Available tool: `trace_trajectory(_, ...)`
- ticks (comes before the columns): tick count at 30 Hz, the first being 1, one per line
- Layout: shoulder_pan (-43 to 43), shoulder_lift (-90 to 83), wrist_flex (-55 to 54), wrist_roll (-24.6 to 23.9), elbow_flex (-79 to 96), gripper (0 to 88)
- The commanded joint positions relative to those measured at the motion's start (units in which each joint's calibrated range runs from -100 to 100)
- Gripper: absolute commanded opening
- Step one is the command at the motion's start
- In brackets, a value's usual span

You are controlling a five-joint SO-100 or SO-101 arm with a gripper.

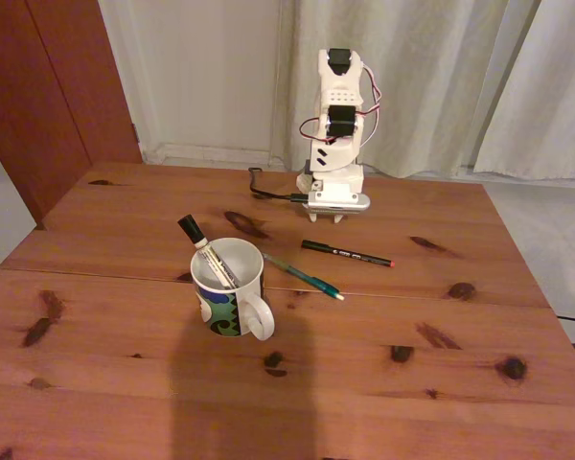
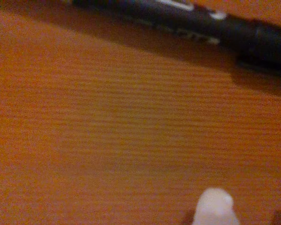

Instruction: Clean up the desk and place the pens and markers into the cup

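Curtains and a red-brown door fill the back of the room, and my arm [image 1: 336, 125] sits folded at the far edge of the pine desk [image 1: 125, 383], looking pretty much parked. So far the white marker with the black cap [image 1: 205, 253] is already standing in the mug [image 1: 228, 286], leaning toward the left rim in the fixed view. Two sticks are left: the thin black pen with the red end [image 1: 347, 253] lies flat to the right of the mug and a bit farther back, and the teal-green pen [image 1: 304, 276] lies slanted just beside the mug's right side, apart from the black one.

In the wrist view I get blurry wood, a dark pen barrel [image 2: 187, 21] across the top and one pale fingertip [image 2: 216, 208] poking in at the bottom. The gripper is partly open, and I don't see anything held in it.

What worries me: both pens are round and thin, so an off-centre pinch probably rolls them away or squirts them out. The teal one is so near the mug that a sloppy approach could bump it, and that mug already carries a leaning marker. Dropping a pen against that marker might bounce it back out.
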Motion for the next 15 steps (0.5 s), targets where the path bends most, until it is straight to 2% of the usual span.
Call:
trace_trajectory(1, 0.85, -0.1, -0.96, -1.4, -2.86, 16.6)
trace_trajectory(3, 1.09, -0.26, -0.96, -1.87, -2.86, 16.6)
trace_trajectory(7, 1.17, -0.18, -0.96, -5.8, -2.86, 16.6)
trace_trajectory(15, 1.74, -0.1, -0.96, -8.89, -2.77, 16.6)
